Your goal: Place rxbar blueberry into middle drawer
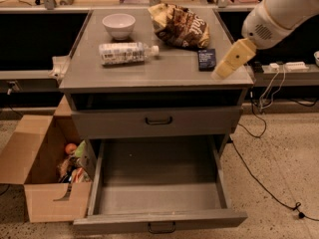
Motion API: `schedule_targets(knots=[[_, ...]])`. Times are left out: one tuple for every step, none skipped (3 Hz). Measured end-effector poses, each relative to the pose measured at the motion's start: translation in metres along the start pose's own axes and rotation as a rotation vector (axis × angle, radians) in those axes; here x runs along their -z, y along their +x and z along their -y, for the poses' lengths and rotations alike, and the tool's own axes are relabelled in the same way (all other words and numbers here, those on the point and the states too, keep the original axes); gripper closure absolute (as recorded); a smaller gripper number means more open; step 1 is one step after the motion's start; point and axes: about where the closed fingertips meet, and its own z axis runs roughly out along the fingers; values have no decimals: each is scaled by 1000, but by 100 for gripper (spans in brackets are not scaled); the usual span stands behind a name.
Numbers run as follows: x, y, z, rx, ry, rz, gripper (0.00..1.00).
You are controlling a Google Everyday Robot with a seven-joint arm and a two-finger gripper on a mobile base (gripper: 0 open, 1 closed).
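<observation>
One snack bar (pixel 207 59) lies flat on the worktop (pixel 164 76) toward its 3 o'clock edge, at the chip bag's (pixel 180 26) 5 o'clock. Just beside the bar, at its 4 o'clock, hangs the gripper (pixel 221 73); whether it is spread or closed cannot be told. Toward 6 o'clock the middle drawer (pixel 159 180) stands pulled out under a shut drawer (pixel 199 122).

our gripper (pixel 223 70) hangs at the cabinet top's (pixel 164 76) right front corner, just right of the rxbar blueberry (pixel 207 59). behind the bar crowds the chip bag (pixel 182 29); the water bottle (pixel 127 53) lies well left. below us the middle drawer (pixel 159 217) gapes open.
</observation>
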Motion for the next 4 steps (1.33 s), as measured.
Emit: schedule_targets(knots=[[-66, -31, 36, -115, -69, 66, 0], [-64, -30, 34, -112, -68, 64, 0], [-76, -30, 47, -174, -50, 37, 0], [-97, -36, 74, -309, -26, 49, 0]])
